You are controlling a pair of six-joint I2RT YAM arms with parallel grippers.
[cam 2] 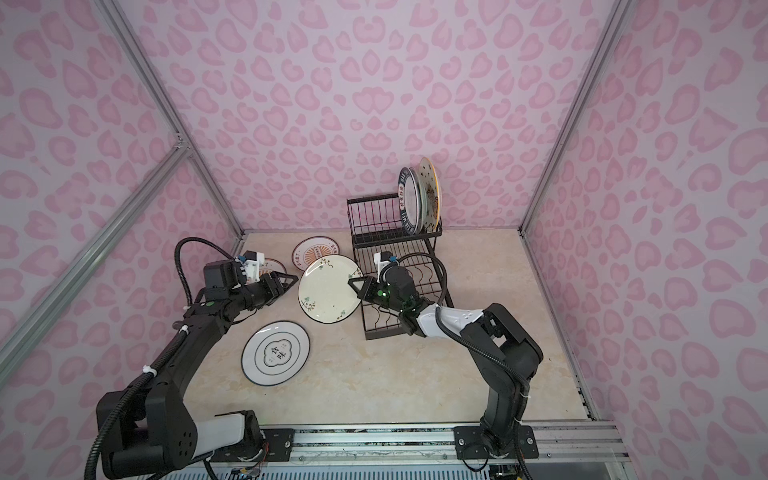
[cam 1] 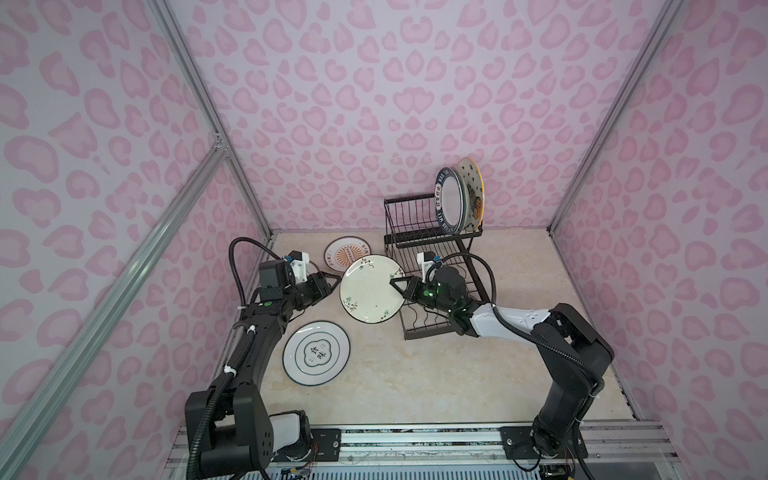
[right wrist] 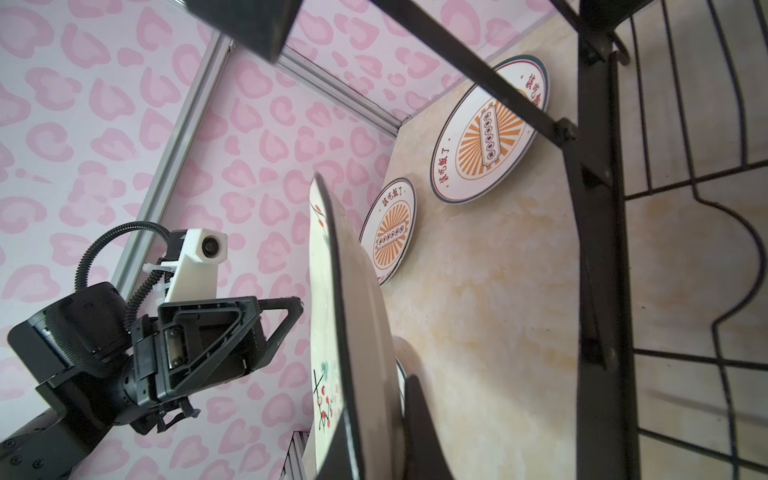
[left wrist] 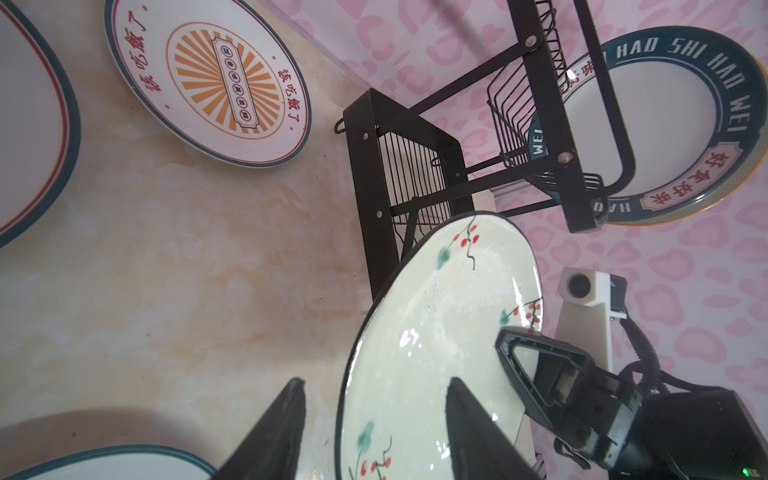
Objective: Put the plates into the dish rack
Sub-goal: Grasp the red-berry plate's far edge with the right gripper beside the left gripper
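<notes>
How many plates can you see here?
6. Navy-rimmed plate and starred plate stand in the dish rack; cream plate held by the right gripper; two sunburst plates and the emblem plate lie on the table. More may be hidden.

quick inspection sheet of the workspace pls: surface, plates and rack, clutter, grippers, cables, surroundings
surface: beige marbled tabletop, carrying only the plates and rack
job's things: dish rack at the back; navy-lettered plate and star plate upright in its upper basket; cream branch plate held tilted off the table; green-ringed plate, sunburst plate and second sunburst plate lying flat
clutter: nothing seen
grippers: right gripper shut on the cream branch plate's rim; left gripper open at the opposite rim, contact unclear
cables: left hose and right hose loop above the wrists
surroundings: pink heart-print walls, aluminium frame posts
</notes>
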